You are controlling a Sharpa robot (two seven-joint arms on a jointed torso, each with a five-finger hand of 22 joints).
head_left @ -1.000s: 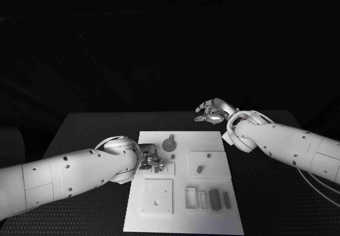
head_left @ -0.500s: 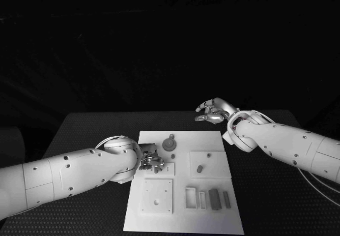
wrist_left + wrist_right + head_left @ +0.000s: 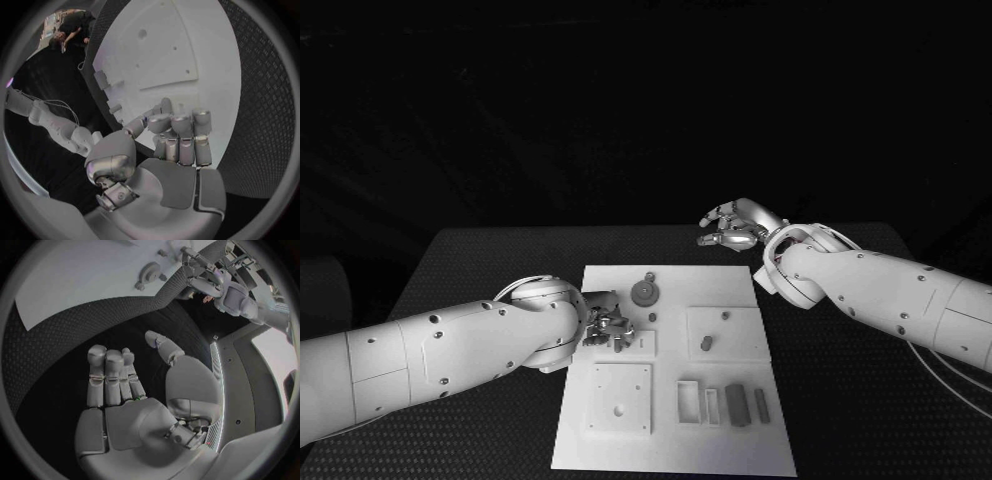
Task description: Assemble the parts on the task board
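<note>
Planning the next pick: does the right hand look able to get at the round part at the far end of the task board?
Probably yes. The right hand hangs empty over bare table beyond the task board, and nothing stands between it and the round part; the left hand is nearer.

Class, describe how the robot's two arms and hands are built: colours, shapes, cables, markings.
Both arms, the left arm and right arm, are smooth white rounded shells dotted with small dark screw holes. Thin pale cables loop at each wrist. The left hand and right hand are silver metal with segmented, jointed fingers.
</note>
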